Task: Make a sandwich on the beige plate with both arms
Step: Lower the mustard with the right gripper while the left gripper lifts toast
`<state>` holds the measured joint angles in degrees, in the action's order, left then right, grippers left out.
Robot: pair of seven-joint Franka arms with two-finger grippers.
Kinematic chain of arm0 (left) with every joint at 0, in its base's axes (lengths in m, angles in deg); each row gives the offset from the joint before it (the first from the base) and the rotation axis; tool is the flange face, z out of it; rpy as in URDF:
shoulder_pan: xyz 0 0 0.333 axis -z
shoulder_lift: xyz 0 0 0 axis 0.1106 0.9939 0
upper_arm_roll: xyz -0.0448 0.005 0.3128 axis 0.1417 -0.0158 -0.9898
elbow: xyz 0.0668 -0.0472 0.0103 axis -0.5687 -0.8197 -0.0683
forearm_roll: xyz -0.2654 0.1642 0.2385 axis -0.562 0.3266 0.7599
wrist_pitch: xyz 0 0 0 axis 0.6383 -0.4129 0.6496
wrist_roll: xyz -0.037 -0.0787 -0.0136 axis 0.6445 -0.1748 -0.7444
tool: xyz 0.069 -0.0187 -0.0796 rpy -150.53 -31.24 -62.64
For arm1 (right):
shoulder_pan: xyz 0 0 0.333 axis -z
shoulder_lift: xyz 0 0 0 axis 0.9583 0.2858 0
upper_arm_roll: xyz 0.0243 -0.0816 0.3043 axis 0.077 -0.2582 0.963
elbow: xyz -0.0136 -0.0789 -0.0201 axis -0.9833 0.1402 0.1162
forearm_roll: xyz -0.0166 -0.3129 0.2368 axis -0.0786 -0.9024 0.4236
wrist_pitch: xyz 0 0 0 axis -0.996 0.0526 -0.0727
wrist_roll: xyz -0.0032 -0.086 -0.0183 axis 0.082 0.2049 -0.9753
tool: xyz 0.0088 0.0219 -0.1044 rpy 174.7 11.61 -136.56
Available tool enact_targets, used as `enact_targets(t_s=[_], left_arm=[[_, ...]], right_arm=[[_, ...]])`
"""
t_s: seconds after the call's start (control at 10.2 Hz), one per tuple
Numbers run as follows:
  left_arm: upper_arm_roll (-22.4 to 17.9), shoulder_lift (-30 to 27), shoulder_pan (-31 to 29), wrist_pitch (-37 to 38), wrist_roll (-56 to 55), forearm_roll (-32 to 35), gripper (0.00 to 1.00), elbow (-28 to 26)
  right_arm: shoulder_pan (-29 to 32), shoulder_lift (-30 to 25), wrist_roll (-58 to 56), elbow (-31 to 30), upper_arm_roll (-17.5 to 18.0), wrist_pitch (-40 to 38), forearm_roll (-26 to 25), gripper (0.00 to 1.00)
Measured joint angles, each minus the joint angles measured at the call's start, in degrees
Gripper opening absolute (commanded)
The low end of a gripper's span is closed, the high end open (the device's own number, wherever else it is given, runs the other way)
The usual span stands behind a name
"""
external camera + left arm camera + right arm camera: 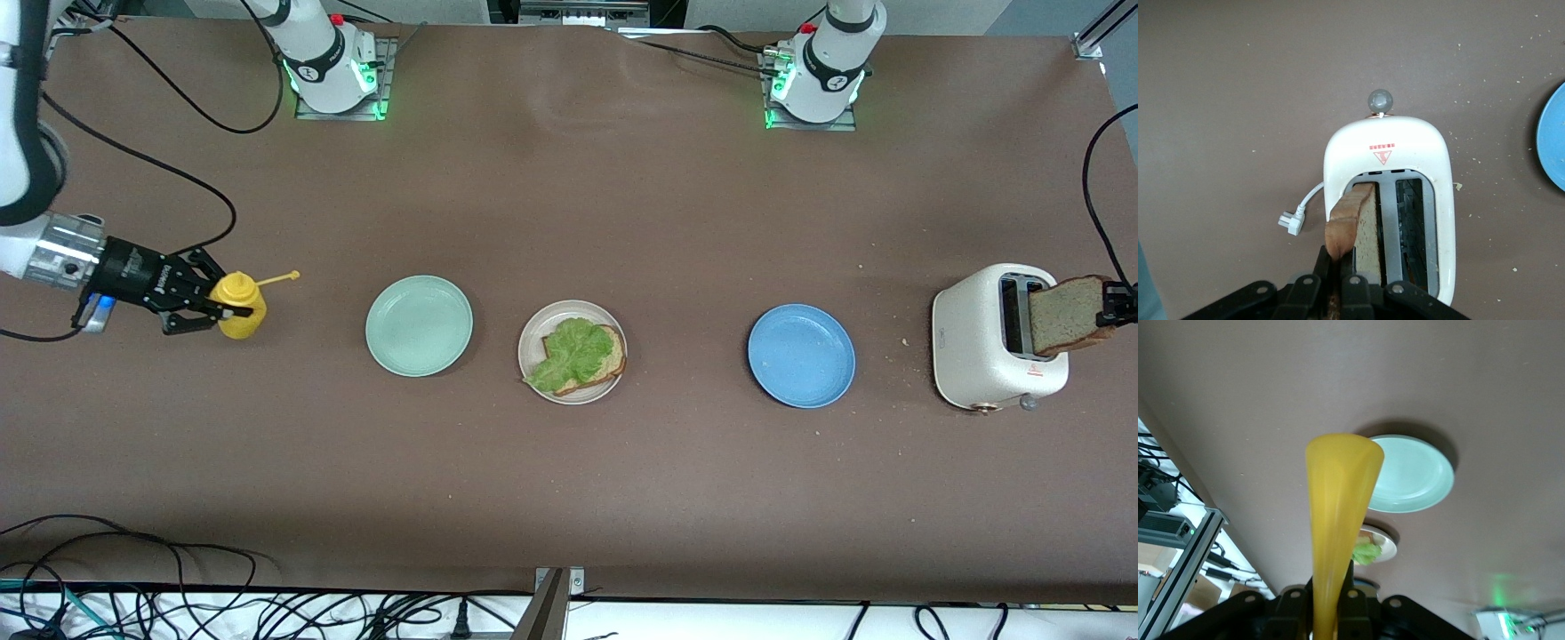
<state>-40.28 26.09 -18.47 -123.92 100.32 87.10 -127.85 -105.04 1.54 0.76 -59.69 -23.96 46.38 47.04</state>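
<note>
A brown surface (569, 178) carries scattered crumbs. On the beige plate (531, 342) lie bread (609, 354) and lettuce (569, 354). The left hand (1336, 283) is clamped on a slice (1355, 223) over the toaster (1441, 200), whose red warning triangle (1382, 157) shows only in the left wrist view. The right hand (209, 307) is clamped on a yellow bottle (240, 302).

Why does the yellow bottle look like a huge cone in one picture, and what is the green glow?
Right wrist view: the bottle is held right at the lens, so it looms stretched and soft, while the mint plate casts a dark shadow. Front view: even light; green lamps glow at each arm base.
</note>
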Motion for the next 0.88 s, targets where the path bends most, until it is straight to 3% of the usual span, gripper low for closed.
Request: enact_targets(t_s=[0.2,0.59,0.88], left_arm=[[0.0,0.0,0.0,1.2,2.0,0.0,0.00,2.0],[1.2,-0.1,1.2,9.0,2.4,-1.6,0.00,8.0],[1.4,0.0,6.2,12.7,-5.9,-7.1,0.00,9.6]], right_arm=[[4.0,1.2,-3.6,-0.3,0.0,-7.4,2.1,0.10],[8.4,10.0,-12.9,-0.6,0.3,-17.9,9.9,0.09],[8.7,15.7,-14.9,-0.5,0.8,-22.0,15.5,0.10]])
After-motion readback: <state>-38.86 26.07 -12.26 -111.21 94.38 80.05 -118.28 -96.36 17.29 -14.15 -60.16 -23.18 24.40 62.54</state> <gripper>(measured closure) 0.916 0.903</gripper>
